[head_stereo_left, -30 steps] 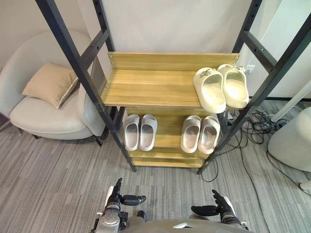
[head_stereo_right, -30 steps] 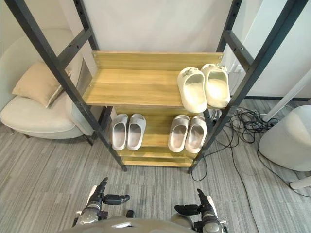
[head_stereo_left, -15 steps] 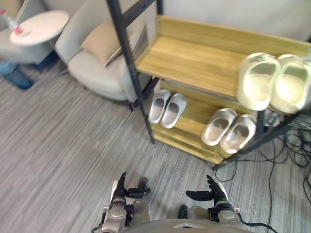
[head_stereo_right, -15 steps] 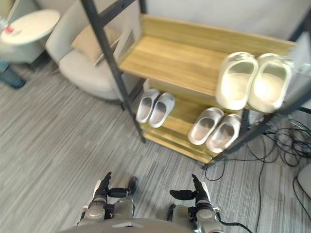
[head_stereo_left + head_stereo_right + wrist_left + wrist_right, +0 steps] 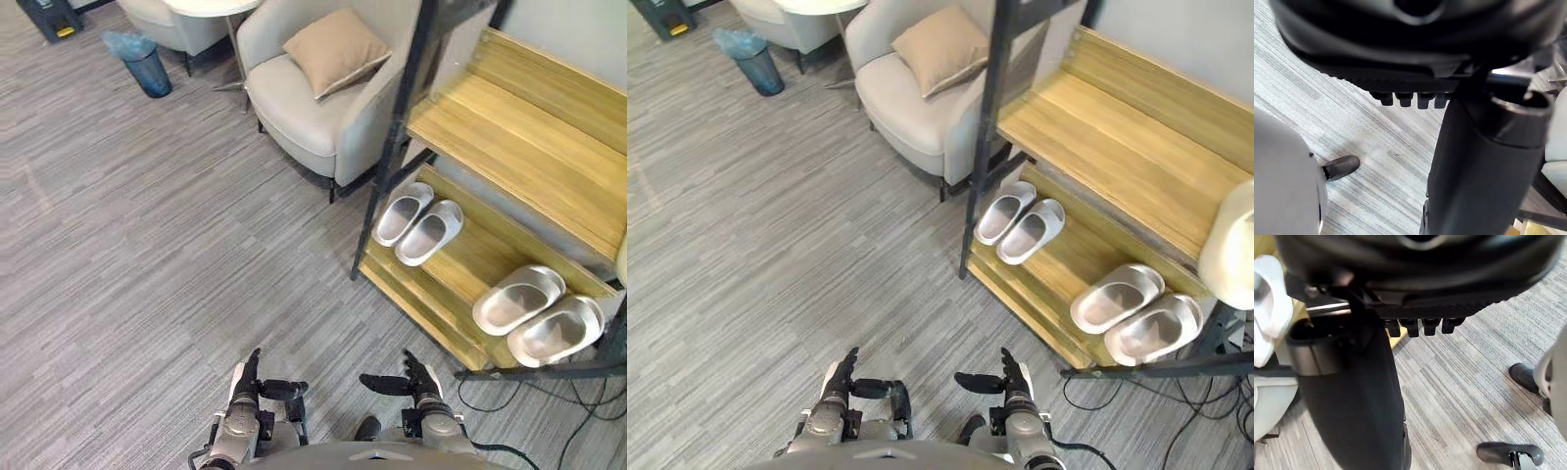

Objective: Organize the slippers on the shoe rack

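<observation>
The shoe rack (image 5: 509, 157) has wooden shelves and a black frame, and stands at the right. On its lower shelf a white pair of slippers (image 5: 416, 215) lies beside a silver-beige pair (image 5: 539, 313). A cream slipper (image 5: 1229, 245) lies on the upper shelf at the view's right edge. My left hand (image 5: 243, 390) and right hand (image 5: 423, 390) hang low over the grey carpet, well short of the rack. Both are open and hold nothing. In the wrist views the left fingertips (image 5: 1410, 99) and the right fingertips (image 5: 1422, 325) point at bare carpet.
A pale armchair (image 5: 313, 117) with a tan cushion (image 5: 338, 49) stands left of the rack. Farther back are a blue bin (image 5: 147, 64) and a round white table (image 5: 211, 5). Cables (image 5: 578, 421) lie on the floor by the rack's right foot.
The whole picture has swung left, so the rack now sits at the right and more floor shows. The slippers stay where they were. Both hands stay low and open.
</observation>
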You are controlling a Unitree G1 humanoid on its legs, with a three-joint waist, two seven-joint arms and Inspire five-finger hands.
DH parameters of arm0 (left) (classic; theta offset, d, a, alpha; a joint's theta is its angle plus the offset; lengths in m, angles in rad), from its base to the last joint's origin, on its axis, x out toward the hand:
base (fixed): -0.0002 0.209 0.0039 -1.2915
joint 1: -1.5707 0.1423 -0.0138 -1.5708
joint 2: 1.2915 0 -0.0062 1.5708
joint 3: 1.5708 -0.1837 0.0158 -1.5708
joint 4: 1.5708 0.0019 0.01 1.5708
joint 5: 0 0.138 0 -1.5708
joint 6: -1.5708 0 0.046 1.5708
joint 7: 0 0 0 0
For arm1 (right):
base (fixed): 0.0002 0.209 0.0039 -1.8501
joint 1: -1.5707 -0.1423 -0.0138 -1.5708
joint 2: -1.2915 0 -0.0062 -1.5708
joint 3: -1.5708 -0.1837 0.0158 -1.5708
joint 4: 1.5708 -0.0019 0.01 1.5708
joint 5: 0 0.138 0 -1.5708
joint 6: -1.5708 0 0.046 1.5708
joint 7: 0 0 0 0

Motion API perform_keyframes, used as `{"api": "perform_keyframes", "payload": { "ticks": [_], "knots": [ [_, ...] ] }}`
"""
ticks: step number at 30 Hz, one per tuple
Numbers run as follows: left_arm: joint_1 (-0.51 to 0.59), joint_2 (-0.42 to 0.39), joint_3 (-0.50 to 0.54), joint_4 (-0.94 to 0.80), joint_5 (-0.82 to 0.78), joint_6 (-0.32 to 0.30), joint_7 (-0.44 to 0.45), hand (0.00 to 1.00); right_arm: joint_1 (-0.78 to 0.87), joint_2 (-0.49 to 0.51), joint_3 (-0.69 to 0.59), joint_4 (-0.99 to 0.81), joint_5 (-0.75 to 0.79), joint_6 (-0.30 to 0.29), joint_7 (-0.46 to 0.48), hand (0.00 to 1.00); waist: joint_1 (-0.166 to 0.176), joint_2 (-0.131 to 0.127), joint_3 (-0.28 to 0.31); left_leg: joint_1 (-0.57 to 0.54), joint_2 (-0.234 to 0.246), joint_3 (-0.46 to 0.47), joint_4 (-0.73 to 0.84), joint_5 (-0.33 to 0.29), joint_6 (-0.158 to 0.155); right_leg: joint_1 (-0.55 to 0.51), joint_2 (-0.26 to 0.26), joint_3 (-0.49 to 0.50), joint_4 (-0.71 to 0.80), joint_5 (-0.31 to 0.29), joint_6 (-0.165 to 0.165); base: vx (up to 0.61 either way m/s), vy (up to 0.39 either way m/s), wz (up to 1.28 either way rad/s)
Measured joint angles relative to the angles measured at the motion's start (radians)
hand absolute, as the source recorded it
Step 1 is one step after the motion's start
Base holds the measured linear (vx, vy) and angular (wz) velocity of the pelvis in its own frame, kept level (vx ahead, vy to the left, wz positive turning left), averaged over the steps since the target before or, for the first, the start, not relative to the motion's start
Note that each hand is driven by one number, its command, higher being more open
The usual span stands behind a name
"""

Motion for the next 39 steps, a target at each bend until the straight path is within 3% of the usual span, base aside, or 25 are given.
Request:
{"api": "perform_keyframes", "payload": {
  "ticks": [2, 3, 5, 7, 10, 13, 14, 15, 16, 17, 18, 19, 21, 23, 26, 28, 30, 31, 33, 34, 35, 36, 37, 38, 39],
  "knots": [
    [0.001, 0.007, 0.010, 0.004, 0.000, -0.002, -0.001, 1.00, -0.002, 0.000, -0.001, 0.005, -0.001, 0.001, 0.000, 1.00, 0.000, -0.019, 0.004, 0.022, -0.051, -0.050, 0.011, -0.042, 0.035, 0.002, -0.099, -0.031, 0.167, -0.081, 0.047, 0.02, 0.157, 0.66],
    [0.001, 0.007, 0.009, 0.007, 0.000, -0.003, -0.001, 1.00, 0.004, -0.010, -0.002, 0.003, -0.003, 0.002, 0.001, 1.00, -0.004, -0.026, 0.008, 0.032, -0.074, -0.086, 0.022, -0.057, 0.052, -0.019, -0.159, -0.016, 0.306, -0.096, 0.044, 0.06, 0.156, 0.96],
    [0.001, 0.008, 0.007, 0.008, 0.000, -0.003, 0.000, 1.00, 0.007, -0.024, -0.003, 0.001, -0.004, 0.004, 0.002, 1.00, -0.011, -0.021, 0.009, 0.041, -0.085, -0.152, 0.067, -0.079, 0.079, -0.093, -0.200, 0.105, 0.512, -0.076, -0.016, 0.07, 0.144, 1.01],
    [-0.004, 0.028, 0.011, 0.009, -0.002, -0.001, 0.005, 1.00, 0.005, -0.027, 0.000, -0.001, -0.004, 0.004, 0.008, 1.00, -0.016, -0.027, 0.020, 0.039, -0.068, -0.233, 0.099, -0.107, 0.091, -0.176, -0.115, 0.250, 0.546, -0.157, -0.036, 0.15, 0.032, 1.08],
    [-0.007, 0.033, 0.013, 0.028, -0.006, 0.001, 0.007, 1.00, -0.003, -0.044, 0.021, -0.020, -0.001, 0.004, 0.015, 1.00, -0.022, -0.019, 0.035, 0.061, -0.029, -0.331, 0.118, -0.150, 0.089, -0.314, 0.012, 0.341, 0.438, -0.155, -0.026, 0.21, -0.066, 0.93],
    [-0.009, 0.032, 0.040, 0.036, -0.005, 0.000, 0.002, 1.00, -0.017, -0.041, 0.033, -0.029, 0.003, -0.003, 0.018, 1.00, -0.032, -0.036, 0.050, 0.111, -0.022, -0.406, 0.147, -0.233, 0.082, -0.384, 0.066, 0.442, 0.171, -0.002, 0.013, 0.33, -0.165, 0.76],
    [-0.011, 0.033, 0.047, 0.044, -0.005, 0.000, 0.003, 1.00, -0.014, -0.038, 0.034, -0.035, 0.003, -0.003, 0.019, 1.00, -0.042, -0.041, 0.049, 0.127, -0.025, -0.447, 0.174, -0.278, 0.074, -0.385, 0.064, 0.466, 0.164, 0.109, 0.005, 0.42, -0.250, 0.93],
    [-0.011, 0.032, 0.047, 0.048, -0.005, 0.000, 0.004, 1.00, -0.013, -0.039, 0.034, -0.035, 0.003, -0.003, 0.019, 1.00, -0.047, -0.038, 0.046, 0.129, -0.022, -0.465, 0.185, -0.296, 0.070, -0.380, 0.070, 0.470, 0.171, 0.136, -0.009, 0.37, -0.231, 0.88],
    [-0.009, 0.022, 0.047, 0.053, -0.004, -0.001, 0.005, 1.00, -0.016, -0.049, 0.034, -0.037, 0.001, -0.003, 0.021, 1.00, -0.053, -0.023, 0.036, 0.130, 0.005, -0.495, 0.198, -0.327, 0.059, -0.382, 0.087, 0.451, 0.211, 0.090, -0.059, 0.56, -0.250, 0.89],
    [-0.005, 0.006, 0.047, 0.056, -0.003, -0.007, 0.003, 1.00, -0.020, -0.047, 0.021, -0.039, 0.000, 0.000, 0.026, 1.00, -0.043, 0.008, 0.033, 0.126, 0.022, -0.516, 0.246, -0.333, 0.014, -0.379, 0.085, 0.402, 0.281, 0.021, -0.088, 0.57, -0.248, 0.85],
    [-0.004, -0.002, 0.050, 0.055, -0.001, -0.006, -0.002, 1.00, -0.021, -0.047, 0.010, -0.036, 0.000, 0.002, 0.028, 1.00, -0.044, 0.011, 0.032, 0.118, 0.025, -0.520, 0.276, -0.329, -0.003, -0.372, 0.079, 0.393, 0.298, 0.007, -0.095, 0.69, -0.278, 1.04],
    [-0.007, -0.009, 0.063, 0.054, -0.002, -0.006, -0.006, 1.00, -0.016, -0.047, -0.004, -0.035, 0.002, 0.010, 0.031, 1.00, -0.054, 0.014, 0.033, 0.081, 0.010, -0.511, 0.404, -0.311, -0.095, -0.319, 0.074, 0.366, 0.289, -0.011, -0.107, 0.45, -0.184, 0.90],
    [-0.007, -0.027, 0.112, 0.034, -0.002, -0.011, -0.008, 1.00, 0.004, -0.044, 0.005, -0.048, 0.001, 0.016, 0.033, 1.00, -0.046, 0.014, 0.036, -0.041, 0.020, -0.407, 0.739, -0.256, -0.210, -0.165, 0.097, 0.331, 0.163, -0.015, -0.109, 0.54, -0.228, 0.93],
    [-0.005, -0.041, 0.165, -0.016, -0.003, -0.019, -0.003, 1.00, 0.022, -0.034, 0.017, -0.069, 0.002, 0.016, 0.033, 1.00, -0.015, 0.019, 0.036, -0.196, 0.126, -0.189, 1.054, -0.299, -0.136, -0.018, 0.148, 0.319, 0.047, -0.027, -0.126, 0.59, -0.221, 0.49],
    [-0.036, -0.033, 0.164, -0.043, -0.003, -0.022, -0.002, 1.00, 0.003, -0.011, 0.022, -0.078, 0.002, 0.016, 0.032, 1.00, 0.021, -0.011, 0.051, -0.336, 0.190, 0.016, 0.987, -0.352, -0.052, 0.113, 0.146, 0.284, -0.034, -0.029, -0.114, 0.44, -0.095, 0.26],
    [-0.045, -0.031, 0.164, -0.046, -0.004, -0.022, 0.001, 1.00, -0.004, -0.010, 0.041, -0.087, 0.002, 0.016, 0.031, 1.00, 0.031, -0.013, 0.053, -0.391, 0.155, 0.074, 0.672, -0.286, 0.007, 0.192, 0.131, 0.242, -0.052, -0.059, -0.040, 0.65, 0.022, 0.26],
    [-0.043, -0.022, 0.161, -0.054, -0.007, -0.021, -0.002, 1.00, 0.001, -0.005, 0.046, -0.075, 0.001, 0.019, 0.030, 1.00, 0.042, -0.021, 0.045, -0.404, 0.116, 0.074, 0.574, -0.127, 0.078, 0.231, 0.130, 0.232, -0.050, -0.092, 0.013, 0.61, 0.072, 0.45],
    [-0.050, 0.005, 0.154, -0.055, -0.006, -0.024, 0.003, 1.00, 0.000, 0.011, 0.059, -0.064, 0.000, 0.026, 0.027, 1.00, 0.042, -0.077, 0.029, -0.402, 0.071, 0.076, 0.550, -0.138, 0.090, 0.224, 0.089, 0.222, -0.038, -0.080, 0.025, 0.80, 0.086, 0.68],
    [-0.047, 0.018, 0.155, -0.047, -0.006, -0.020, 0.006, 1.00, -0.009, 0.017, 0.068, -0.057, -0.004, 0.027, 0.029, 1.00, 0.047, -0.088, 0.026, -0.396, 0.050, 0.056, 0.571, -0.182, 0.100, 0.224, 0.075, 0.236, 0.010, -0.015, 0.064, 0.68, 0.106, 0.66],
    [-0.035, 0.018, 0.164, -0.041, -0.017, -0.014, 0.006, 1.00, -0.012, 0.020, 0.068, -0.055, -0.008, 0.027, 0.031, 1.00, 0.050, -0.088, 0.026, -0.358, 0.030, 0.056, 0.584, -0.229, 0.112, 0.200, 0.049, 0.249, 0.146, 0.021, 0.078, 0.66, 0.160, 0.63],
    [-0.028, 0.019, 0.161, -0.036, -0.017, -0.012, 0.004, 1.00, -0.013, 0.018, 0.067, -0.052, -0.010, 0.027, 0.032, 1.00, 0.049, -0.089, 0.026, -0.304, 0.013, 0.045, 0.563, -0.257, 0.116, 0.151, 0.009, 0.252, 0.325, 0.072, 0.045, 0.66, 0.146, 0.69],
    [-0.022, 0.013, 0.160, -0.029, -0.017, -0.011, 0.003, 1.00, -0.014, 0.014, 0.068, -0.048, -0.012, 0.027, 0.034, 1.00, 0.044, -0.088, 0.029, -0.236, -0.003, 0.024, 0.518, -0.275, 0.112, 0.083, -0.041, 0.270, 0.532, 0.169, -0.022, 0.64, 0.097, 0.56],
    [-0.015, 0.014, 0.153, -0.027, -0.019, -0.011, 0.003, 1.00, -0.020, 0.011, 0.075, -0.043, -0.021, 0.027, 0.035, 1.00, 0.044, -0.088, 0.033, -0.182, -0.019, 0.012, 0.486, -0.284, 0.114, 0.021, -0.074, 0.291, 0.698, 0.138, -0.089, 0.62, 0.016, 0.64],
    [-0.006, 0.016, 0.143, -0.017, -0.022, -0.006, 0.005, 1.00, -0.026, 0.008, 0.082, -0.044, -0.031, 0.026, 0.039, 1.00, 0.031, -0.073, 0.039, -0.072, -0.029, -0.033, 0.422, -0.293, 0.112, -0.086, -0.056, 0.357, 0.890, 0.021, -0.116, 0.62, -0.018, 0.53],
    [-0.003, 0.015, 0.141, -0.016, -0.022, -0.005, 0.005, 1.00, -0.026, 0.008, 0.084, -0.045, -0.035, 0.026, 0.039, 1.00, 0.025, -0.065, 0.042, -0.045, -0.027, -0.049, 0.407, -0.295, 0.113, -0.108, -0.038, 0.370, 0.907, 0.001, -0.115, 0.49, -0.057, 0.74]
  ]
}}
